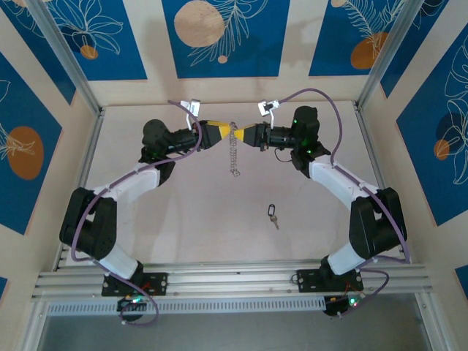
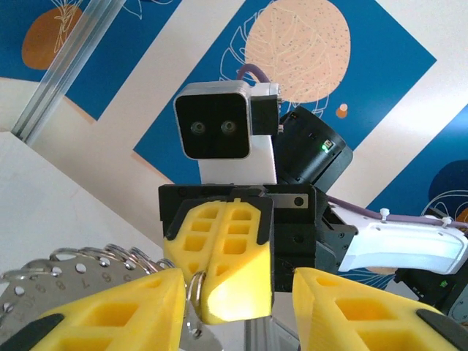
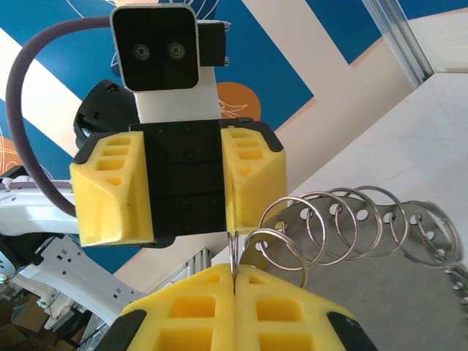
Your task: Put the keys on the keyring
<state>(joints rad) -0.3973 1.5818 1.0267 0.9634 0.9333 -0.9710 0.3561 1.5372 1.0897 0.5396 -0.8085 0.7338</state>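
right gripper (image 3: 234, 281) clamped on silvery coiled keyring (image 3: 351, 219) | left gripper (image 1: 227, 134) half open, empty | tiny dark-headed key (image 1: 273, 214) on pale counter (image 1: 183, 212), nearer right gripper

Pale table (image 1: 183, 219), blue leaf-print panels (image 1: 256, 44), aluminium rail (image 1: 234, 278)

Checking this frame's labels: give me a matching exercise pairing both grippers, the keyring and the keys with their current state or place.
Things:
1. left gripper
2. right gripper
3. keyring
4. keys

States or places:
A. lying on the table
B. fingers apart
C. held up off the table, rings dangling
D. shut, pinching a ring of the keyring

Pairs: 1-B, 2-D, 3-C, 4-A
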